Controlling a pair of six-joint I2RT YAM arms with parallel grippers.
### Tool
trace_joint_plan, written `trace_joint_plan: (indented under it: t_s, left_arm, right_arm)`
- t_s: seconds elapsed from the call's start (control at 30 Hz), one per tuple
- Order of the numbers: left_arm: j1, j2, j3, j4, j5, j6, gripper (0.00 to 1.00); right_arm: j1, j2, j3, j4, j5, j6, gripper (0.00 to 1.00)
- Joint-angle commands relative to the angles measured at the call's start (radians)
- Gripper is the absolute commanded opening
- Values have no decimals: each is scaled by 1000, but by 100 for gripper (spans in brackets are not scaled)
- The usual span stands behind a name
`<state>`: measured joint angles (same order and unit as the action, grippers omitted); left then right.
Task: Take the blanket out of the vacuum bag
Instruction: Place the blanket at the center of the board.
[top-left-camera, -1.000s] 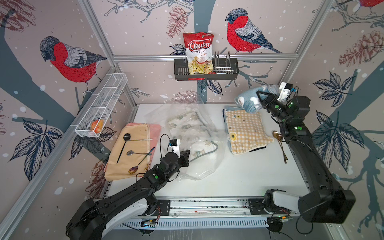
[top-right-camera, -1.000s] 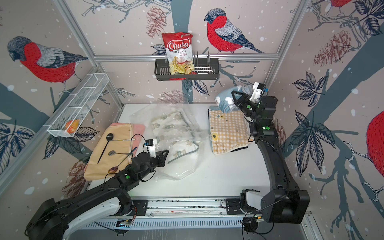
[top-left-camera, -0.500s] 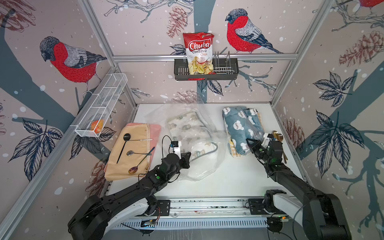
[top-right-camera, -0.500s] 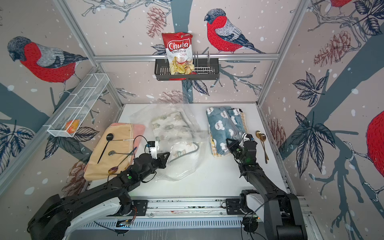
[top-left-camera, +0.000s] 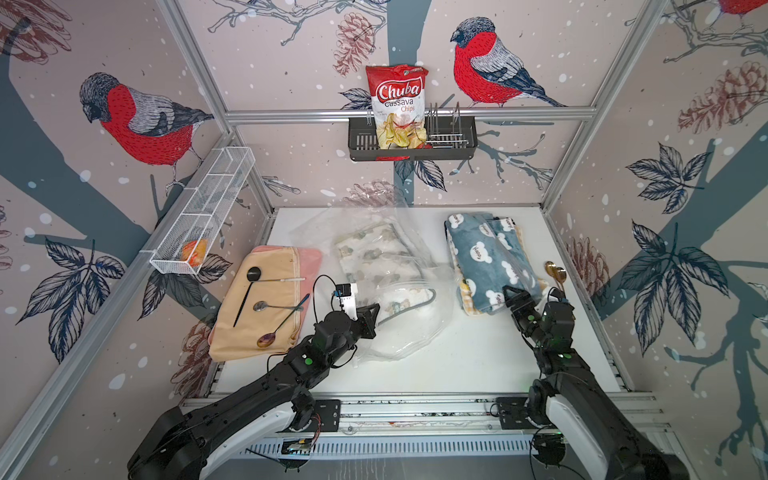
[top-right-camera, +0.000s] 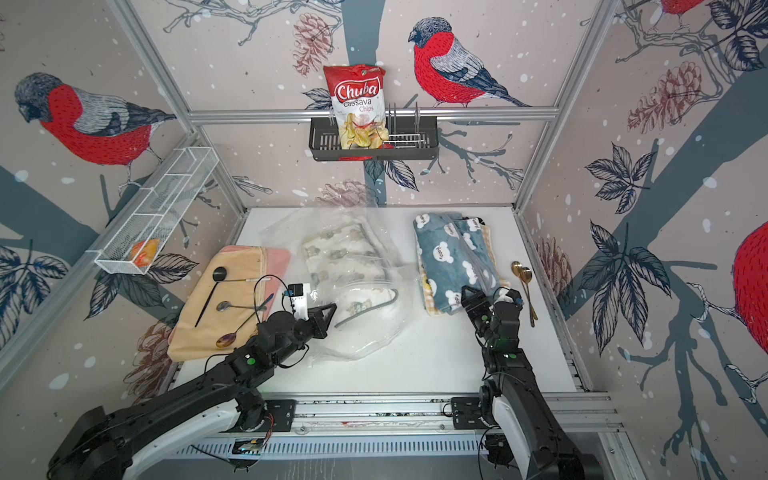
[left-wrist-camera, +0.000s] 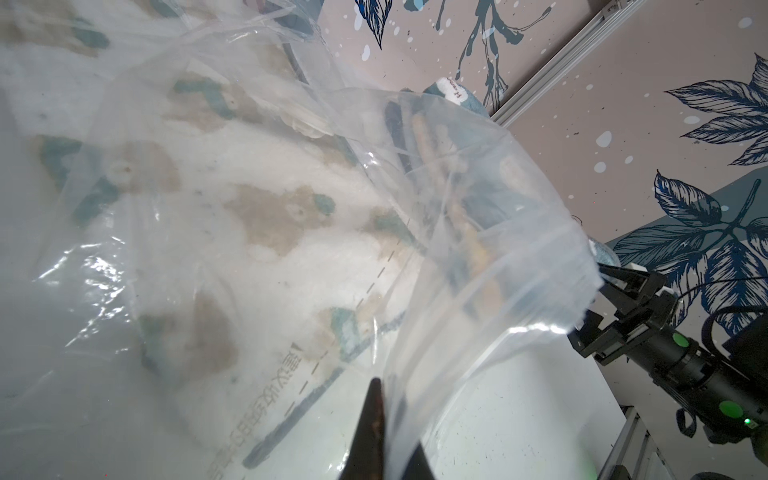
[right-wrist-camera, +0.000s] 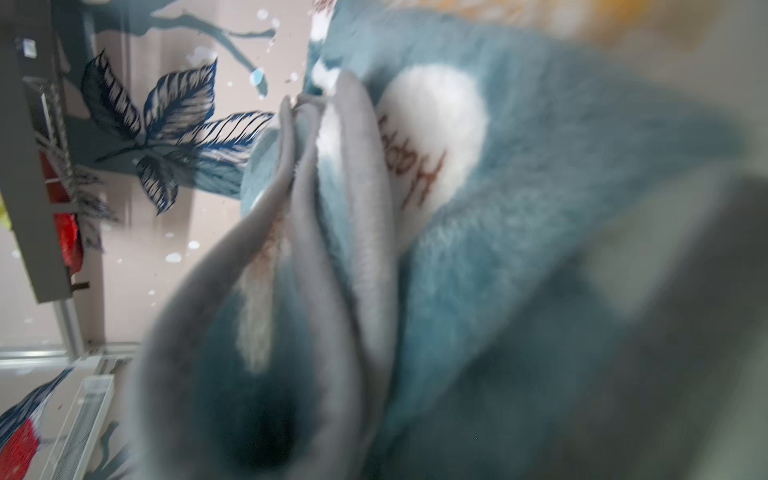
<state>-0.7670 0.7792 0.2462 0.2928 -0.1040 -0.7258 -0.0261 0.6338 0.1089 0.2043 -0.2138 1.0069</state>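
Looks like you're not done yet: blue fleece bear-print blanket (top-left-camera: 490, 266) lies by the desk's right edge, right gripper (top-left-camera: 524, 296) fingers spread empty, left gripper (top-left-camera: 371, 318) pinching the clear crinkly vacuum bag (top-left-camera: 399, 316) mid-desk.

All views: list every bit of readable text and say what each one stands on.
"Chuba CASSAVA Chips": on the red chip bag in the black wall rack.
"Happy": on white bear faces of the blue fleece blanket; also legible in the right wrist view.
Grey printed characters along the vacuum bag, left wrist view: not readable.
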Motion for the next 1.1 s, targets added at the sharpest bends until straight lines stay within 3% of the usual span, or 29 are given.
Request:
trace_joint_plan:
  t_s: [0.0,0.2,0.3,0.37,0.43,0.5,0.67,0.77,0.9,1.07]
  left_arm:
    - [2,-8,-3,3,11,1,7]
    - [1,-26,-8,-7,33,3,10]
    - [1,-52,-14,-17,30,3,10]
    - [1,-66,-20,-13,27,0,8]
    - [1,-69,-21,-8,29,2,6]
    - [2,-60,-14,-10,35,3,5]
    - [2,-39,-5,-15,44,12,5]
    - [2,-27,-7,-5,41,11,5]
    - [2,-2,-2,6,37,17,5]
    - [2,48,-9,42,38,19,4]
  right_arm:
    - [-35,-110,17,-182,12,-42,79]
    - [-40,-214,206,-473,5,-117,77]
    - [-40,-220,295,-496,-16,-130,63]
    - [-38,-171,343,-438,-42,-132,48]
    - [-35,-46,413,-370,-94,-148,35]
    - [-12,93,493,-325,-128,-173,28]
    - [113,464,715,-217,-116,-278,24]
    - [127,698,854,-230,-142,-327,25]
    - [80,905,831,-101,-178,-293,23]
    - [-2,1035,713,62,-127,-271,23]
